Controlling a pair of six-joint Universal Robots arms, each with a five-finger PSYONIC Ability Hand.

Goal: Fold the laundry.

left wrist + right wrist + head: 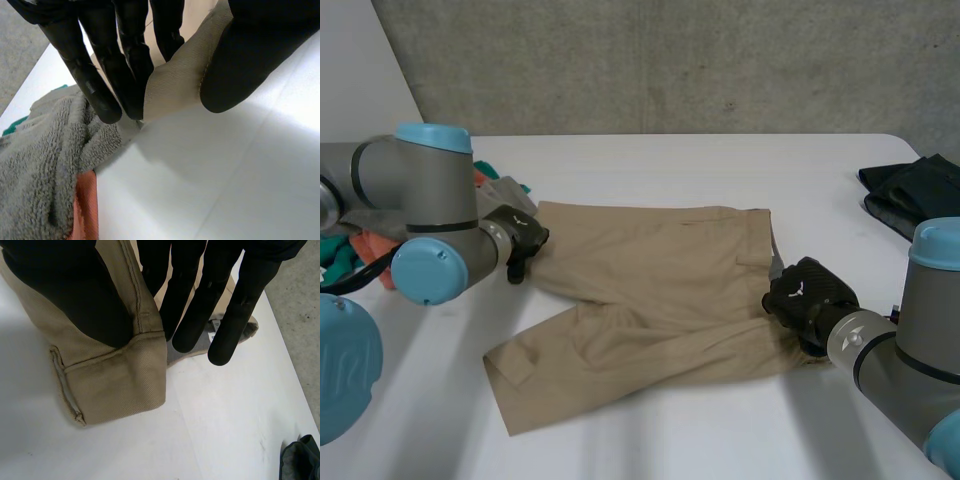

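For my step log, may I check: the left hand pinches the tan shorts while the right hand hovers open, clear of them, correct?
Not quite: the right hand is not open and clear. It pinches the waistband end of the tan shorts between thumb and straight fingers, as the right wrist view shows. The left hand does pinch them.

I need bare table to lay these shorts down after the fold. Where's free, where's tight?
Bare table runs along the far edge beyond the khaki shorts, and along the near edge in front of them. A narrower gap lies between the right hand and the dark clothes. Crowded: by the left hand, against the towel pile.
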